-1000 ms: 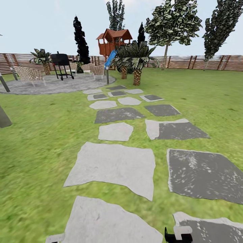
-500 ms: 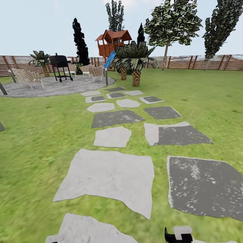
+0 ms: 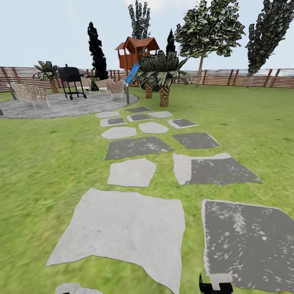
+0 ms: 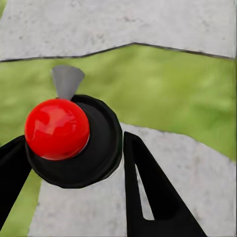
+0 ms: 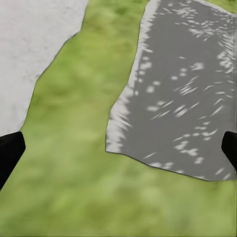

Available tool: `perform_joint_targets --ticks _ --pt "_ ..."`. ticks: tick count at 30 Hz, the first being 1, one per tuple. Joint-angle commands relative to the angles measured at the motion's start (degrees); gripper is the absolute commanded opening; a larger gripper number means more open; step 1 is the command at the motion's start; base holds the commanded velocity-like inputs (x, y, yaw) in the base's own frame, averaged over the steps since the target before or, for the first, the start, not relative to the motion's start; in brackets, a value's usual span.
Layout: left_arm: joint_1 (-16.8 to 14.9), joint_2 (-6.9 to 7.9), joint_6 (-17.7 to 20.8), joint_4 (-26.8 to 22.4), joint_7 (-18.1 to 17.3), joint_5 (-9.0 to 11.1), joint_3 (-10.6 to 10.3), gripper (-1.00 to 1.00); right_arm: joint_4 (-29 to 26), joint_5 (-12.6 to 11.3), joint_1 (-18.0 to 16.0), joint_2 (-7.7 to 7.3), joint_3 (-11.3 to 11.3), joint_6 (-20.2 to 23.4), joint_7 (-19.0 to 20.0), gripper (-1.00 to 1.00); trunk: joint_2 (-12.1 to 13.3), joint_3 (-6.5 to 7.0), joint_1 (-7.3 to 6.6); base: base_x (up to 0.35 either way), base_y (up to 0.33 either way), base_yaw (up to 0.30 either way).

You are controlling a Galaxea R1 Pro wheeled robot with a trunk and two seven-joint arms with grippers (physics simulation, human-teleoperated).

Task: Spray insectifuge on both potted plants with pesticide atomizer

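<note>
The pesticide atomizer (image 4: 69, 133), a black round body with a glossy red ball top and a small grey nozzle, sits between the black fingers (image 4: 148, 187) of my left gripper (image 4: 74, 143), which is shut on it. My right gripper (image 5: 121, 145) is open, its fingertips far apart over grass and a dark stepping stone (image 5: 182, 98). The garden lawn (image 3: 49, 163) spreads ahead in the head view, crossed by grey stepping stones (image 3: 130, 171). The two potted plants are in view at the end of the stone path.
A grey paved patio (image 3: 61, 106) lies far left with wicker chairs (image 3: 28, 93) and a black grill (image 3: 71, 79). The two scaly-trunked potted plants stand at the path's end before a red playhouse (image 3: 136, 51). A brown slatted fence (image 3: 245, 77) rings the lawn.
The whole head view has shifted: the camera has rolled forward along the stone path, so the near stones have slid down and grown. Both grippers keep their pose.
</note>
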Motion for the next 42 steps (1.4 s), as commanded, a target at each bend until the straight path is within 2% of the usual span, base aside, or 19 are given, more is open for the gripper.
perform_joint_targets --ticks 1,13,15,18,21,34,42 --pt "0.0 0.02 -0.2 0.1 -0.1 0.6 -0.5 -1.0 0.1 0.6 0.0 0.0 -0.3 -0.1 -0.3 1.0 0.0 -0.05 0.02 0.34 -0.128 0.0" --pt "0.0 0.11 -0.2 0.1 -0.1 0.6 -0.5 -1.0 -0.1 0.2 0.0 -0.05 -0.5 -0.2 -0.4 1.0 0.0 -0.05 0.02 0.339 -0.128 0.0" --pt "0.0 0.11 -0.2 0.1 -0.1 0.6 -0.5 -1.0 -0.2 -1.0 0.0 -0.13 -0.9 -0.2 -0.5 1.0 0.0 -0.05 0.02 0.339 -0.127 0.0" --pt "0.0 0.11 -0.2 0.1 -0.1 0.6 -0.5 -1.0 -0.3 -5.8 0.0 -0.21 -2.8 -0.2 -0.3 1.0 0.0 -0.05 0.02 0.339 -0.127 0.0" --pt "0.0 0.05 -0.2 0.1 -0.1 0.6 -0.5 -1.0 -0.1 -7.2 0.0 -0.2 -3.0 -0.2 -0.2 1.0 0.0 -0.05 0.02 0.339 -0.127 0.0" --pt "0.0 -0.05 -0.2 0.1 -0.1 0.6 -0.6 -1.0 0.0 -7.3 0.0 0.04 -3.0 -0.2 0.0 1.0 0.0 -0.05 0.02 0.339 -0.127 0.005" --pt "0.0 -0.07 -0.2 0.1 -0.1 0.6 -0.5 -1.0 0.1 -7.3 0.0 0.09 -3.0 -0.2 0.1 1.0 0.0 -0.05 0.02 0.339 -0.128 0.239"
